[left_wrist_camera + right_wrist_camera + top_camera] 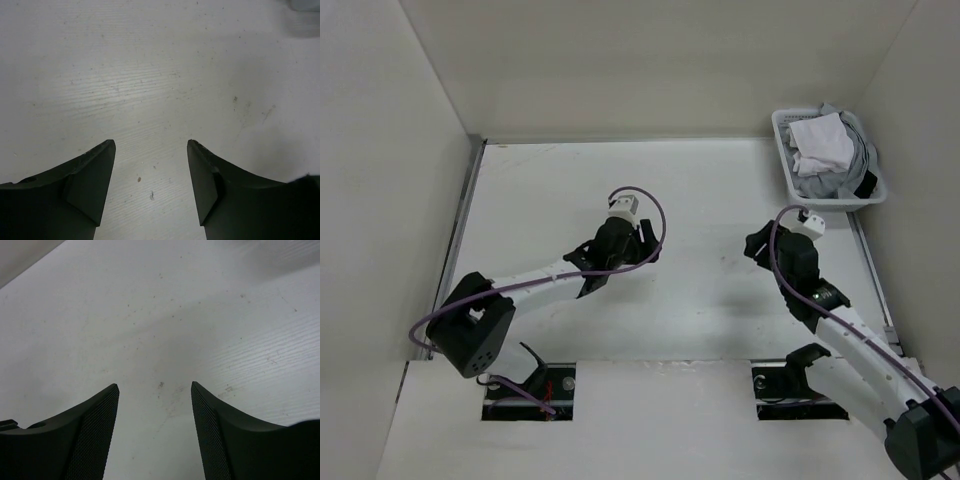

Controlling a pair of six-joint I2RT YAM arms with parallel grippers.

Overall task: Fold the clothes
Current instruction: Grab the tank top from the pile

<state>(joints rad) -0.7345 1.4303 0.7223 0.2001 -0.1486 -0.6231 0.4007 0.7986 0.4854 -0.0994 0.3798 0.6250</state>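
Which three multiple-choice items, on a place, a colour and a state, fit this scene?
1. Where is the plain white thin-fabric garment? A. in the white plastic basket at the table's far right corner; B. spread at the table's middle; C. hanging from an arm.
2. What colour is the crumpled soft garment under it? A. red; B. grey; C. green.
3. How are the left gripper and right gripper? A. shut on cloth; B. shut, empty; C. open, empty.
A: it lies in the basket. B: grey shows around it. C: bare table shows between parted jaws.
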